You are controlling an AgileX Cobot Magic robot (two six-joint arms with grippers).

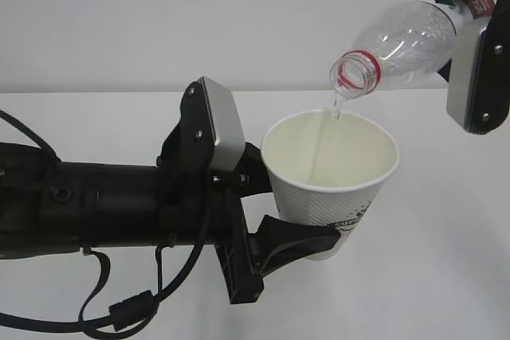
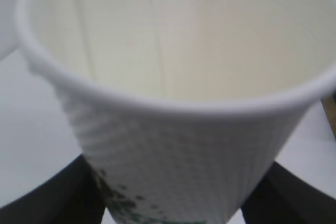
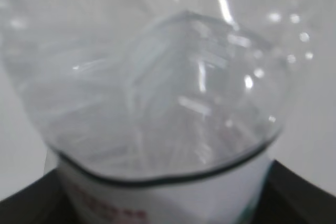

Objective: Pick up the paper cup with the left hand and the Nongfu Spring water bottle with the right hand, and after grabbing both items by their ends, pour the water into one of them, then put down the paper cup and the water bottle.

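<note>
My left gripper is shut on the lower part of the white paper cup, which it holds upright above the table. In the left wrist view the cup fills the frame, with black fingers on both sides of its base and the gripper closed round it. At the upper right my right gripper is shut on the clear Nongfu Spring water bottle, which is tilted with its red-ringed mouth down over the cup. A thin stream of water falls into the cup. The bottle sits between the right gripper's jaws.
A white table lies below both arms, with a plain pale wall behind. Black cables trail under the left arm at the lower left.
</note>
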